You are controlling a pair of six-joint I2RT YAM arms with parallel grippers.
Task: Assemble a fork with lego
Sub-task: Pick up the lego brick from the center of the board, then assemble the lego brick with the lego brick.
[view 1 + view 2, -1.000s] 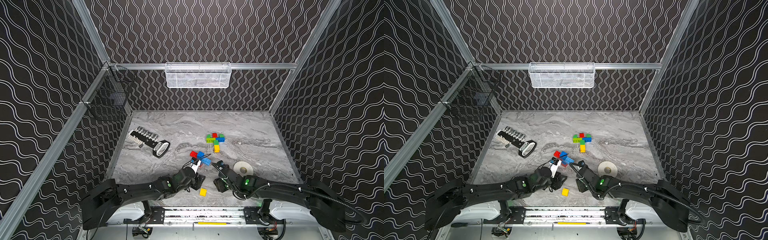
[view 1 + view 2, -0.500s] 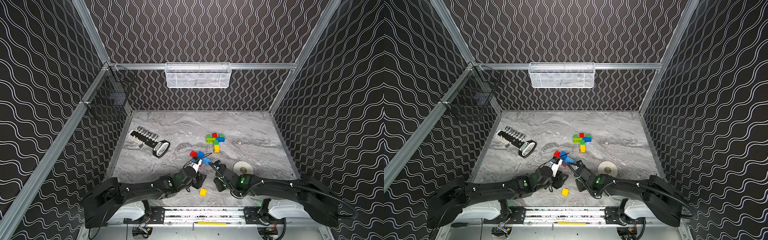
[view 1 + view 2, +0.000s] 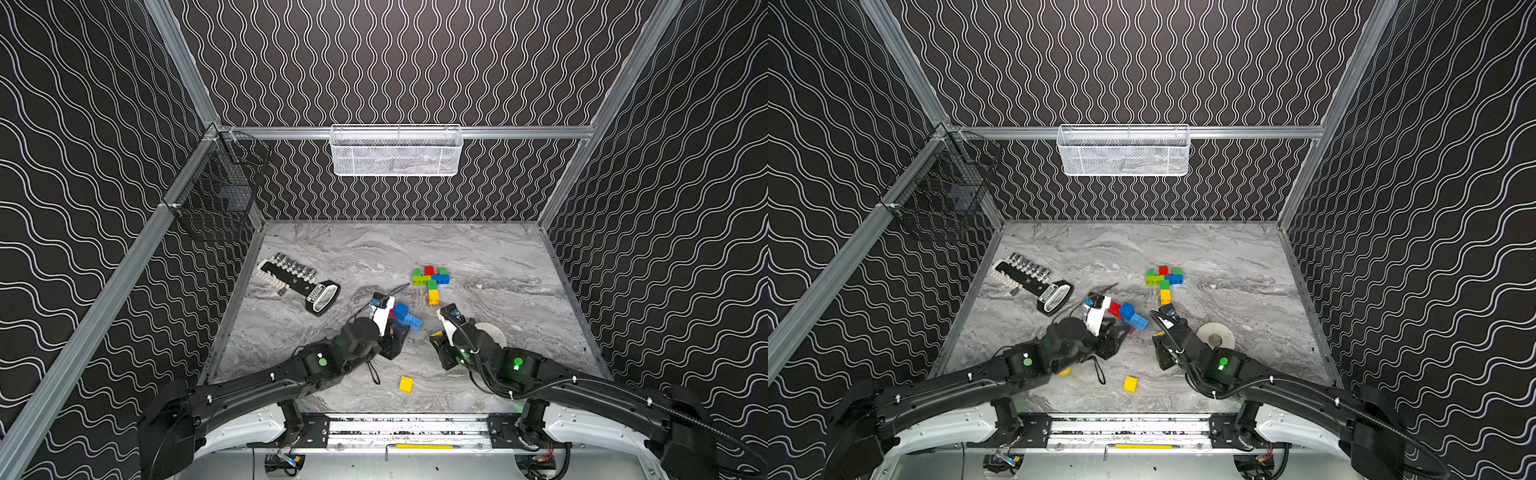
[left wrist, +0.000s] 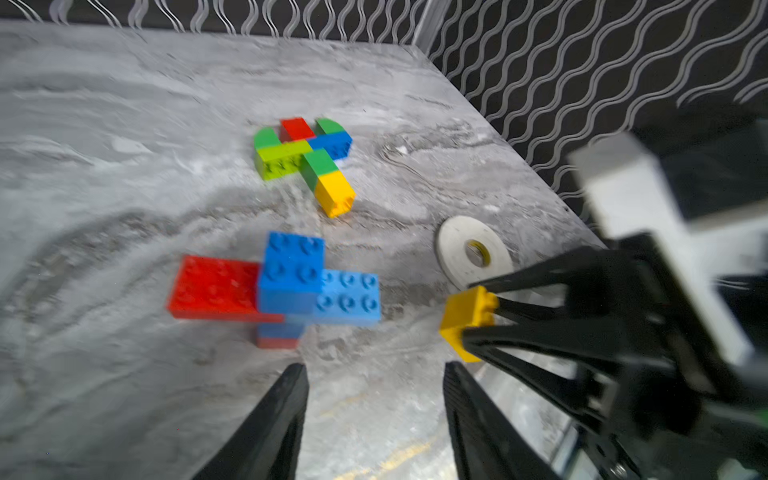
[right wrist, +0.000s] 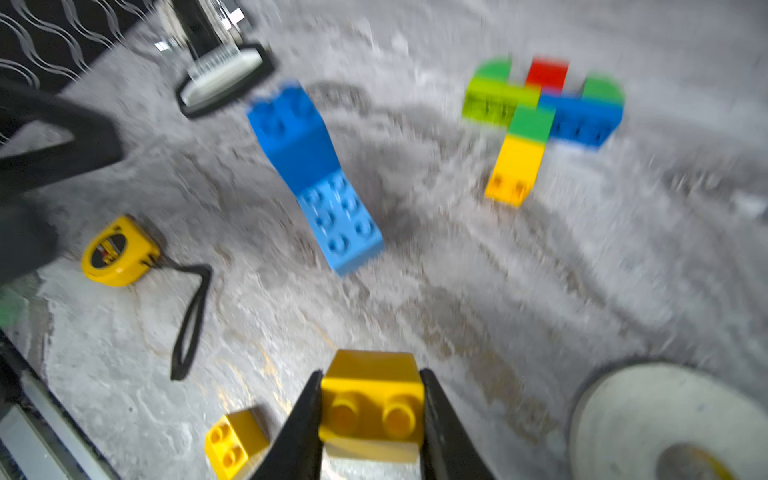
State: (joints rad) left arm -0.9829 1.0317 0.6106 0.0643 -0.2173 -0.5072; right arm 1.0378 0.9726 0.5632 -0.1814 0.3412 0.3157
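My right gripper [image 5: 371,374] is shut on a yellow lego brick [image 5: 372,399], studs facing the camera, well above the table; the left wrist view shows that brick [image 4: 467,316] between the black fingers. My left gripper [image 4: 374,368] stands open and empty, a little short of a red and blue lego cluster [image 4: 286,286] [image 3: 405,316]. Farther back lies a joined piece of green, red, blue and yellow bricks [image 3: 431,280] [image 3: 1163,280]. A loose yellow brick [image 3: 406,384] [image 5: 235,442] lies near the front edge between the arms.
A yellow tape measure [image 5: 118,253] with a black strap lies under the left arm. A white disc [image 3: 490,332] lies beside the right gripper. A socket set [image 3: 297,280] is at the left; a white mesh basket [image 3: 397,151] and a black wire basket [image 3: 220,195] hang on the walls.
My right gripper has shut on the yellow brick. The left gripper has risen and shifted slightly and opened a touch wider.
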